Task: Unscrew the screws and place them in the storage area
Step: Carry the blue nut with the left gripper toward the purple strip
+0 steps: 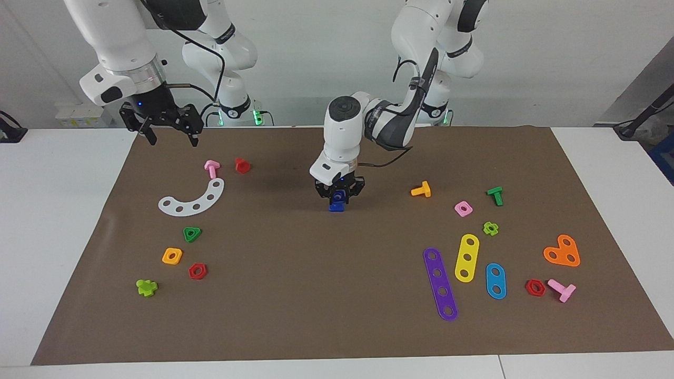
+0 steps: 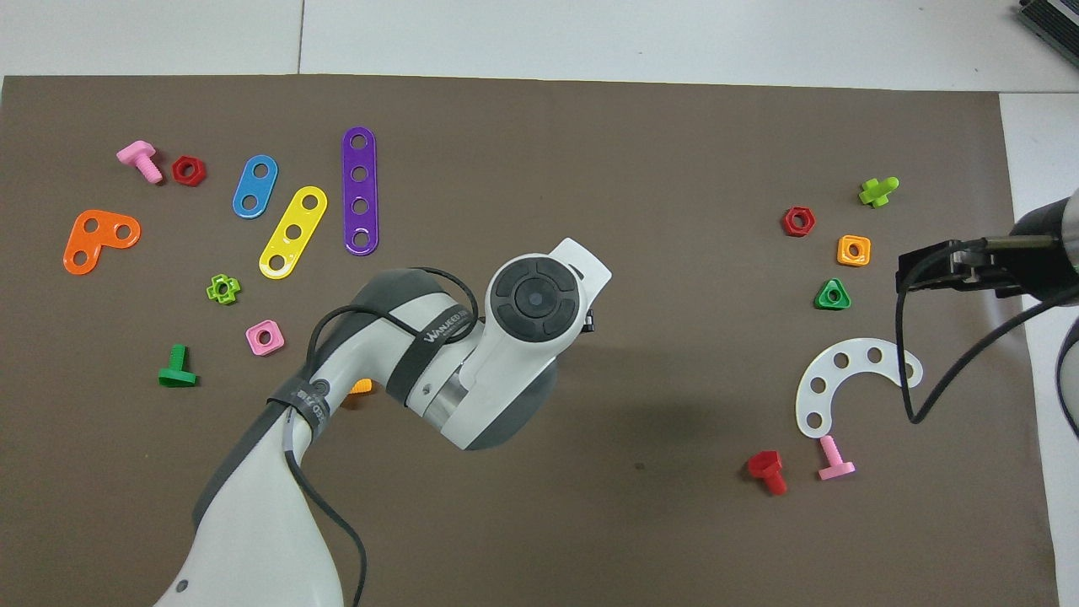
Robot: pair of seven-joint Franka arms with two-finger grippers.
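Observation:
My left gripper (image 1: 338, 199) reaches down to the middle of the brown mat and is shut on a small blue bolt (image 1: 338, 197). The bolt's lower blue part (image 1: 336, 207) hangs above the mat. In the overhead view the left arm (image 2: 506, 337) hides this piece. The storage area lies toward the right arm's end of the mat. It holds a white arc strip (image 1: 192, 200), a green triangular nut (image 1: 192, 233), an orange square nut (image 1: 172, 256) and a red hexagonal nut (image 1: 197, 270). My right gripper (image 1: 172, 137) hangs open and empty above the mat's edge there, also in the overhead view (image 2: 936, 265).
A pink bolt (image 1: 211, 168), a red bolt (image 1: 242, 165) and a lime bolt (image 1: 146, 287) lie by the storage area. Toward the left arm's end lie purple (image 1: 440, 284), yellow (image 1: 466, 258) and blue (image 1: 496, 281) strips, an orange plate (image 1: 562, 251), and orange (image 1: 421, 190) and green (image 1: 495, 195) bolts.

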